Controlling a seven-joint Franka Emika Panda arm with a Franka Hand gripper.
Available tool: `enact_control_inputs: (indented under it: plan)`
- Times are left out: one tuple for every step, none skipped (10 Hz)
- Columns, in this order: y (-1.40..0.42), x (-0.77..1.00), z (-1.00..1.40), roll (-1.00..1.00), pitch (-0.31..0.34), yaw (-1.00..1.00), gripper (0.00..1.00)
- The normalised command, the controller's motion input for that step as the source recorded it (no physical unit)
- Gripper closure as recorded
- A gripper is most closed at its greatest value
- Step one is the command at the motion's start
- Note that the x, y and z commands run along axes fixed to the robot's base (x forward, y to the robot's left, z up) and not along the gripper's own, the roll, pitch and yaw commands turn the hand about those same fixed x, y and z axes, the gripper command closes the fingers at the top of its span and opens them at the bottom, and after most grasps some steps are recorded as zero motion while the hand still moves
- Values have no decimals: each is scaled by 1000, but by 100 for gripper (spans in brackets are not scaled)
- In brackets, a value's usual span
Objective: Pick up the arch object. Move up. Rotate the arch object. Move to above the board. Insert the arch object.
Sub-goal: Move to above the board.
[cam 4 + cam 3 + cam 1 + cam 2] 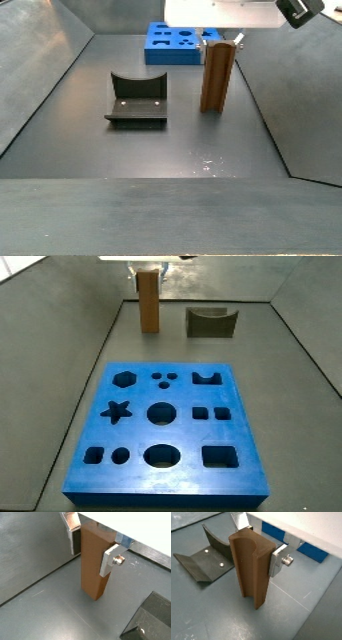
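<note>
The end effector [261, 547] sits at the top of the arch object [250, 567], with its silver fingers [280, 559] closed against opposite sides of the upper end; it is holding the piece. In both side views the arch object [148, 301] stands upright, well apart from the board [167, 426]. Its lower end appears to be at or just off the floor [147, 150]; the pictures do not settle which.

The dark olive block with the curved notch [138, 100] rests beside the arch object, apart from it, between it and a side wall.

By my judgement the step in hand is the pick-up or the start of the lift. What could go wrong from here:

- The grip is high on a tall, narrow piece, so the piece could swing or slip between the pads during the rotation.
- If the piece twists in the grip, its profile will not line up with the arch cut-out [206, 378] and it would jam on the board's top face.
- A rotation made too low could knock the lower end on the floor or on the olive block.

No brand, label or writing can be read in any view.
</note>
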Motion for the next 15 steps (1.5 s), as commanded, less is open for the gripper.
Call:
enact_control_inputs:
  plan:
    - [-144, 104, 1000, -177, -330, -6, 100]
    - [-133, 84, 1000, -168, -256, -4, 100]
    - [-121, 72, 1000, -157, -144, -8, 100]
    - [-118, 71, 1000, -154, -91, -9, 100]
    - [-106, 67, 1000, -147, -10, -4, 100]
    - [-102, 66, 1000, -144, 15, -1, 100]
    - [-92, 66, 1000, -139, 60, 5, 100]
    - [-79, 62, 1000, -132, 77, 7, 100]
    - [-68, 54, 1000, -121, 87, 7, 100]
    - [-57, 46, 890, -114, 84, 6, 100]
    - [-37, 29, 669, -104, 80, 6, 100]
    - [-32, 23, 561, -102, 78, 7, 100]
    - [-22, 18, 345, -98, 77, 10, 100]
    - [-18, 15, 183, -97, 80, 11, 100]
    - [-1000, 137, 191, 137, 625, -136, 100]
